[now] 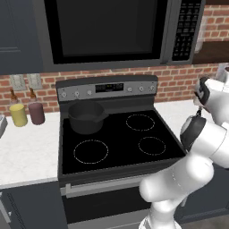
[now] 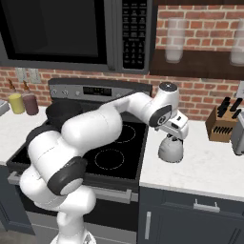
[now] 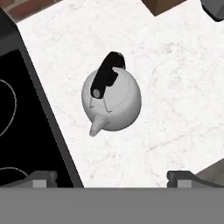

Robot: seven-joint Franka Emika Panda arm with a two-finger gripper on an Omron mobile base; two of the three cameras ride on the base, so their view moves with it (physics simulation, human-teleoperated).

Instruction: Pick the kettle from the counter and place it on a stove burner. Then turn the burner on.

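1. While hovering above the kettle [image 3: 111, 97], hand [image 3: 111, 177] open, jaws spread wide, nothing held; in the right base view, hand [image 2: 174, 136] directly over kettle [image 2: 170, 149].
2. Kettle location: upright on the tabletop [image 3: 175, 87], just beside the right edge of the cooktop [image 3: 22, 131], not touching it. Well apart from the knife block [image 2: 223, 123] further right.
3. Handling, as judged: rigid metal-like shell, smooth and rounded, so likely slippery if pinched across the dome. Probably light if empty; contents cannot be told.
4. Recommended hold: the dark arched handle [image 3: 107, 74], at its crest above the body. Narrow enough for the jaws and centred over the load, so little swing expected.
5. Orientation in the hand view: spout [image 3: 97, 127] toward lower left, that is, toward the cooktop side. Handle running from lower left to upper right, in line with the spout; this line taken as the long axis.
6. Jaw alignment: fingertips [image 3: 41, 178] set left and right at the bottom of the hand view, hence oblique to the handle line. Some wrist rotation probably needed to close squarely across the handle.
7. Target: small dashed burner [image 1: 151, 146] at front right of the cooktop, unoccupied. Rear left burner taken by the pot [image 1: 86, 117].
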